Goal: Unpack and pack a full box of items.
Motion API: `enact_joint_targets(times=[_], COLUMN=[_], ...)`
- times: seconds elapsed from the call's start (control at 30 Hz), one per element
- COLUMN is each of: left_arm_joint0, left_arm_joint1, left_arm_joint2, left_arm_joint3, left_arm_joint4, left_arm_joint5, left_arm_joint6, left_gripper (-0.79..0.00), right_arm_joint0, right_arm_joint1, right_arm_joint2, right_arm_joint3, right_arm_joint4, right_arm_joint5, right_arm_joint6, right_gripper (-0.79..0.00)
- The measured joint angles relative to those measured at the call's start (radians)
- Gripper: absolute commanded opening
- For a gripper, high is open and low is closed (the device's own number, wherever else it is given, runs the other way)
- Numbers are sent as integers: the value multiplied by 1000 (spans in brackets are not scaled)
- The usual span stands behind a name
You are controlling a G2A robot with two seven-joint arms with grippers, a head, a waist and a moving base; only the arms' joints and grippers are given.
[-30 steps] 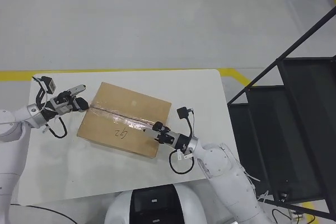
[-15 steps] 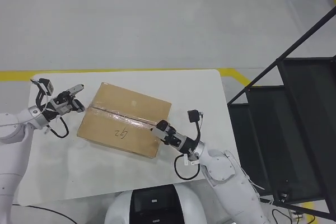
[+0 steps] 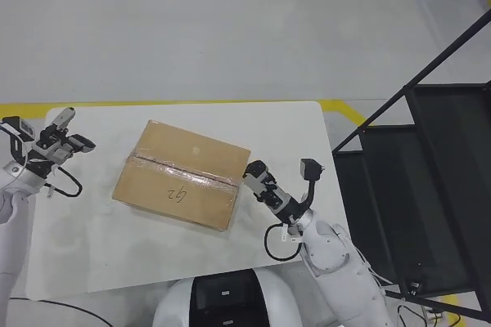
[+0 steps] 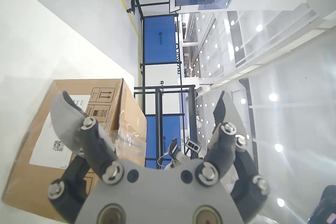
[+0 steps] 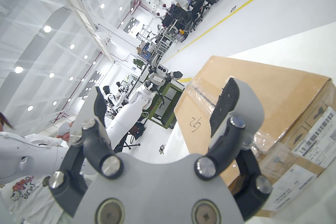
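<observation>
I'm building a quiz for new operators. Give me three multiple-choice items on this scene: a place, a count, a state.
1. Where is the cardboard box? A. on the floor B. on the white table C. held aloft
2. How many boxes are on the table? A. three B. two C. one
3. The box's top flaps are: A. shut and taped B. standing open C. torn off
Key: 1 B, it rests on the tabletop; 2 C, only one stands there; 3 A, clear tape runs along the closed seam.
</observation>
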Motion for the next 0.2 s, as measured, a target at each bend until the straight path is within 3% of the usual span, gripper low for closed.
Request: enact_joint_targets(times=[0.2], left_arm_joint0=[-1], left_arm_joint1=[0], left_arm_joint2=[1], left_arm_joint3=[1], left_arm_joint4=[1], left_arm_joint5=[-1], left_arm_joint6=[0], left_gripper=[-1], right_arm_joint0=[0], right_arm_joint1=[0], right_arm_joint2=[0], right_arm_joint3=[0], right_arm_joint4=[0], right_arm_joint5=[0], right_arm_joint6=[2], right_gripper=[0])
